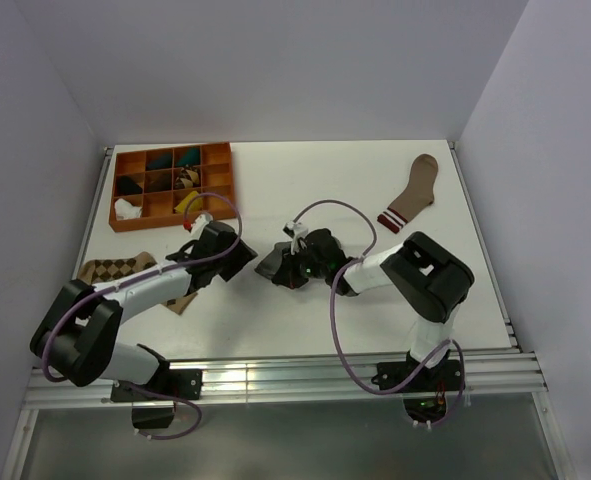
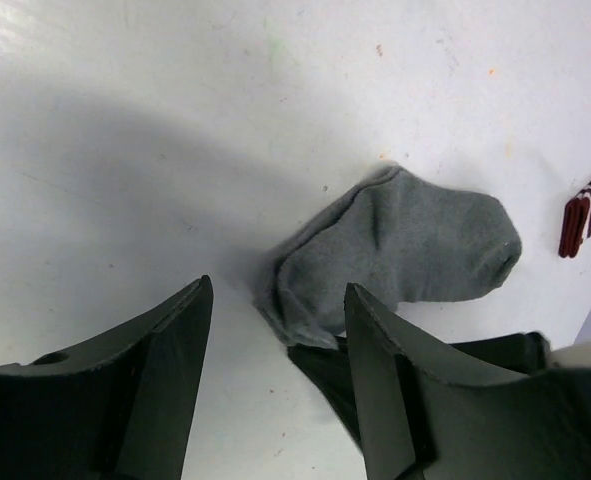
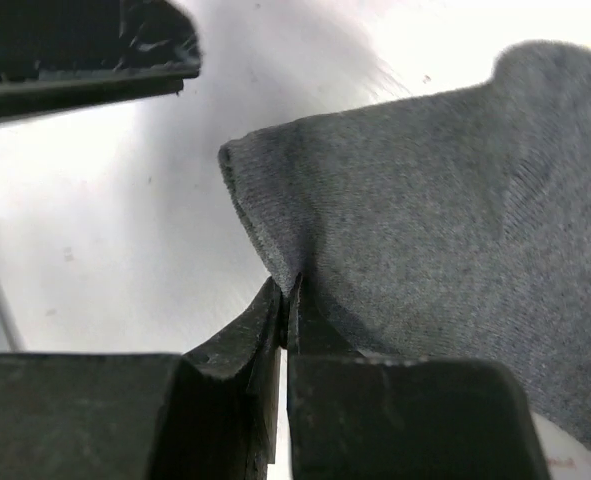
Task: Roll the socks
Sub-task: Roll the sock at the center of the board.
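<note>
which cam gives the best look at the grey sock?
Left wrist: nearly the whole grey sock, outline clear. Right wrist: only a close-up of its edge, pinched in the right pincer. Top external: mostly hidden by the arms.

Grey sock (image 3: 445, 200) runs off right wrist frame; striped sock (image 2: 578, 215) cropped in left wrist view

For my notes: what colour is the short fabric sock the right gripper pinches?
The sock is plain grey, clearest in the left wrist view.
</note>
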